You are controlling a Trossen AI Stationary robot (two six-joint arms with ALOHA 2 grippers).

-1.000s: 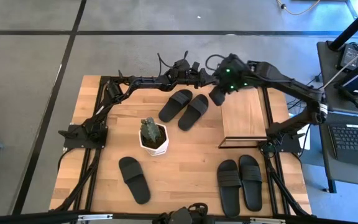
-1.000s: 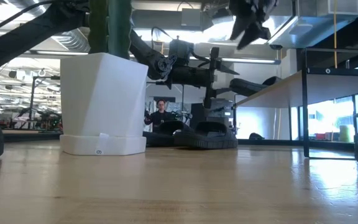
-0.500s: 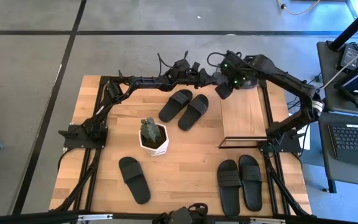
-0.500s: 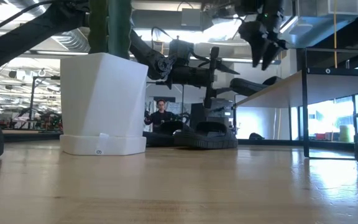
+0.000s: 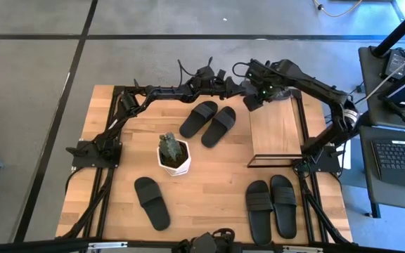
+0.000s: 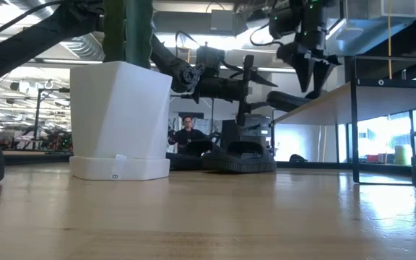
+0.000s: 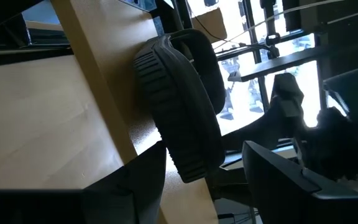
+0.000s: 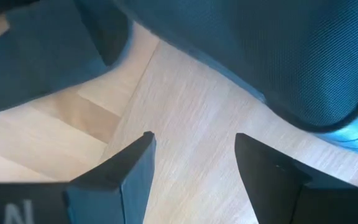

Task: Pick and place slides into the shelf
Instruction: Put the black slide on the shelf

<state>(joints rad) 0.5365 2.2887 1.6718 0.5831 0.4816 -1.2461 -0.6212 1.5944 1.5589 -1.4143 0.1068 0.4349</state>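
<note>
We count six slides in the high view, one of them on the shelf, at the far end of its top board. So, as far as we can see, the task is barely begun or at an early pass.

The right gripper hangs in the air at the shelf's far corner, fingers spread wide with nothing between them. The right wrist view shows only light wood and a dark shape past the tips. Just beside this gripper, toward the table's middle, lies one pair of slides, angled and touching each other.

The left gripper sits close against the right one at the table's far edge, its arm stretched along that edge. Its fingers also stand wide and empty. In the left wrist view a ribbed black sole stands on edge beyond them, apart from both tips; we cannot tell which slide this is.

Well away from both grippers, at the near edge: a second pair beyond the shelf's near end, and a single slide past the potted plant.

We judge every slide but the one on the shelf left to move.
</note>
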